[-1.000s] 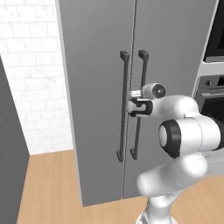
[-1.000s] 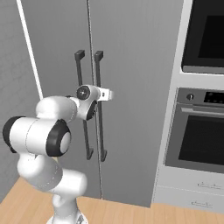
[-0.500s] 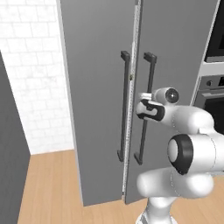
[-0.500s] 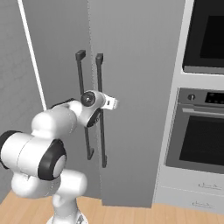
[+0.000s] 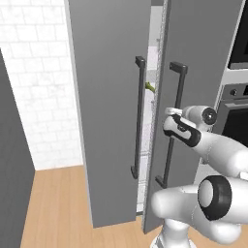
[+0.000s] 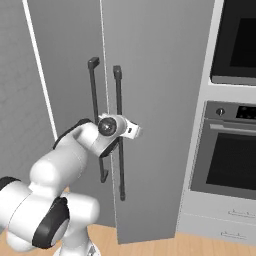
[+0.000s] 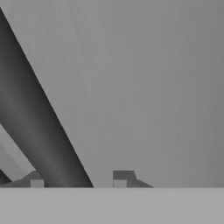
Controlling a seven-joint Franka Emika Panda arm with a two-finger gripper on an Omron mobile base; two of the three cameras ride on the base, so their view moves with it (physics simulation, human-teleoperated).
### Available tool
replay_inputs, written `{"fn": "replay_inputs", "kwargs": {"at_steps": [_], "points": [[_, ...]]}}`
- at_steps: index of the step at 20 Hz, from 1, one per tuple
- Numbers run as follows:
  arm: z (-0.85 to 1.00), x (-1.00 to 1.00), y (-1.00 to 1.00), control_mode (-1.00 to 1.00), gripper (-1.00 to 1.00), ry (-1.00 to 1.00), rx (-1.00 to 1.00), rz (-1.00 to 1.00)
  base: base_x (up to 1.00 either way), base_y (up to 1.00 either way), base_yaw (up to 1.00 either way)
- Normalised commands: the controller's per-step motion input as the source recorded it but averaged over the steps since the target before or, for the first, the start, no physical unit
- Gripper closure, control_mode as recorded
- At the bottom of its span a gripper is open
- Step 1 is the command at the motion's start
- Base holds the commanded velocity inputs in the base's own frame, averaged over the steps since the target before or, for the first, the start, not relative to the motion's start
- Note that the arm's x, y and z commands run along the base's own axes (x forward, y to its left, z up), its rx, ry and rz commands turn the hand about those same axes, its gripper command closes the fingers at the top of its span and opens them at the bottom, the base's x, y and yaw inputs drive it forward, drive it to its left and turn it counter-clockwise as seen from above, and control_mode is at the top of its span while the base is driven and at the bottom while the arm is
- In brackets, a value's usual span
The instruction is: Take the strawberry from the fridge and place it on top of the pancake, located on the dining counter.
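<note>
Since half a second ago, our right-hand door of the fridge (image 5: 109, 97) has swung further out, widening the gap between the two doors at the upper centre of the left base view. We count two doors and two dark bar handles: the left handle (image 5: 138, 117) and the right handle (image 5: 173, 123). Through the gap we see white shelves and one slim green vegetable (image 5: 150, 87); the strawberry is too hidden for us to find. Our gripper (image 7: 78, 177) sits at the right handle, one fingertip on each side of the bar in the hand view, open around it. At right in the right base view stands one wall oven (image 6: 227, 155).
</note>
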Motion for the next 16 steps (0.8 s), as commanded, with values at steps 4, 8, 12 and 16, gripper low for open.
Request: {"fn": "replay_inputs", "kwargs": {"at_steps": [4,8,12,16], "points": [[0.0,-0.43,-1.0,-1.0,1.0,-0.01,0.1,-0.08,0.0,0.0,0.0],[0.0,-0.44,-1.0,-1.0,1.0,-0.01,0.07,-0.07,0.0,0.0,0.0],[0.0,-0.47,-1.0,-1.0,1.0,0.01,0.0,-0.07,0.0,0.0,0.0],[0.0,-0.47,-1.0,-1.0,1.0,0.0,0.0,-0.05,0.0,0.0,0.0]]}}
